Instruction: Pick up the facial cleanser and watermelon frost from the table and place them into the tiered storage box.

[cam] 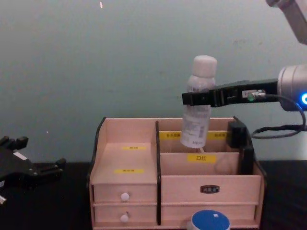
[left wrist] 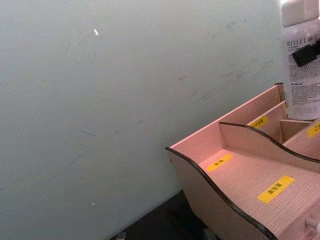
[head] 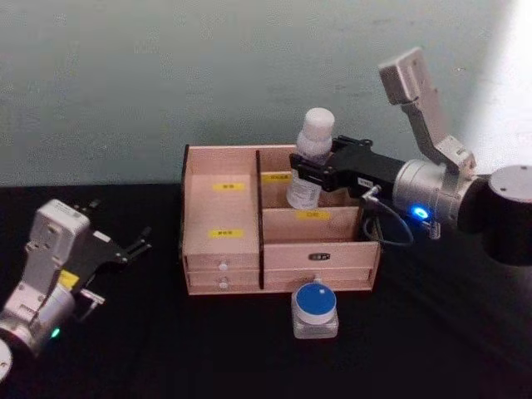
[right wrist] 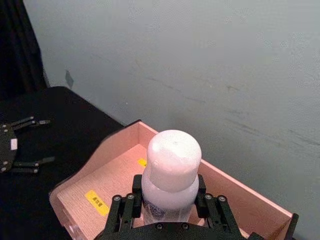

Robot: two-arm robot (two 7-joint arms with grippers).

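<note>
My right gripper [head: 303,170] is shut on a white bottle [head: 312,154] with a rounded white cap, gripping it around the upper body. The bottle [cam: 197,110] hangs slightly tilted, with its base still above the rear right compartment of the tiered storage box [head: 223,151]. In the right wrist view the bottle cap [right wrist: 171,155] rises above the black fingers [right wrist: 122,210]. A small clear jar with a blue lid [head: 315,309] stands on the table just in front of the box's drawers. I cannot tell which item is the cleanser and which the frost. My left gripper [head: 116,223] rests open at the far left.
The table is covered in black cloth [head: 150,349], and a pale green wall [head: 166,75] stands close behind the box. The box's left compartments [left wrist: 250,180] hold nothing. Two white-knobbed drawers [cam: 124,196] face me.
</note>
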